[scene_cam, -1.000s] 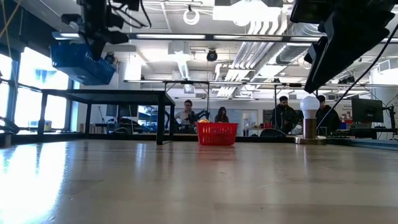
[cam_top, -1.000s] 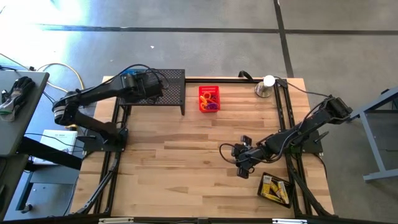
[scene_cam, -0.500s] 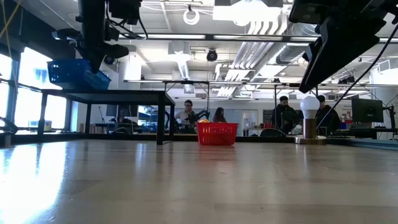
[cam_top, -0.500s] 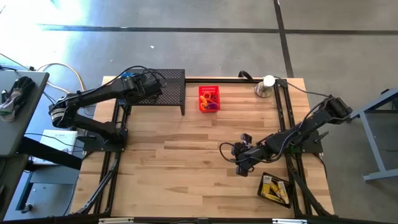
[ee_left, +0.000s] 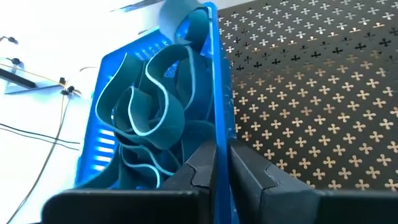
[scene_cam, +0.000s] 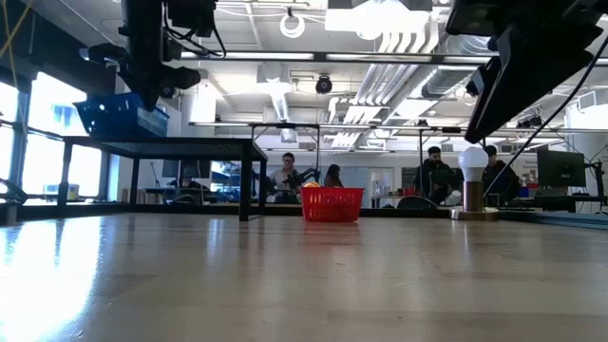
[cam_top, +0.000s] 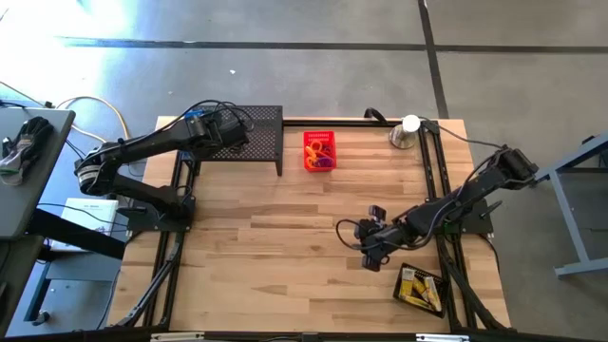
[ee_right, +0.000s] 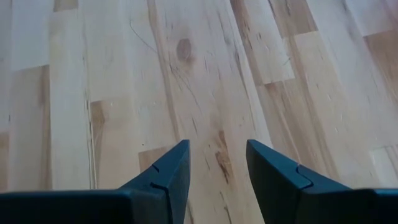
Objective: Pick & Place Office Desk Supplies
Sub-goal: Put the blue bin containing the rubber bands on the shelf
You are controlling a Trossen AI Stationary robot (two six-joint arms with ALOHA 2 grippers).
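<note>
Two risks we note: the left gripper (ee_left: 221, 171) pinches the rim of the blue basket (ee_left: 149, 124) of dark band loops (ee_left: 146, 109) over the black mesh shelf (cam_top: 249, 133) at the bench's far-left corner; releasing near the shelf edge could tip it; the right gripper (ee_right: 214, 165) hovers spread and empty above the bench near its front-right corner.

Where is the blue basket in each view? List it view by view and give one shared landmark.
High view: blue basket mostly hidden under the left gripper, upper left.
Low view: upper left, at shelf height.
Left wrist view: centre-left, wall between the fingers.
Right wrist view: absent.
Shared landmark: black mesh shelf.
</note>
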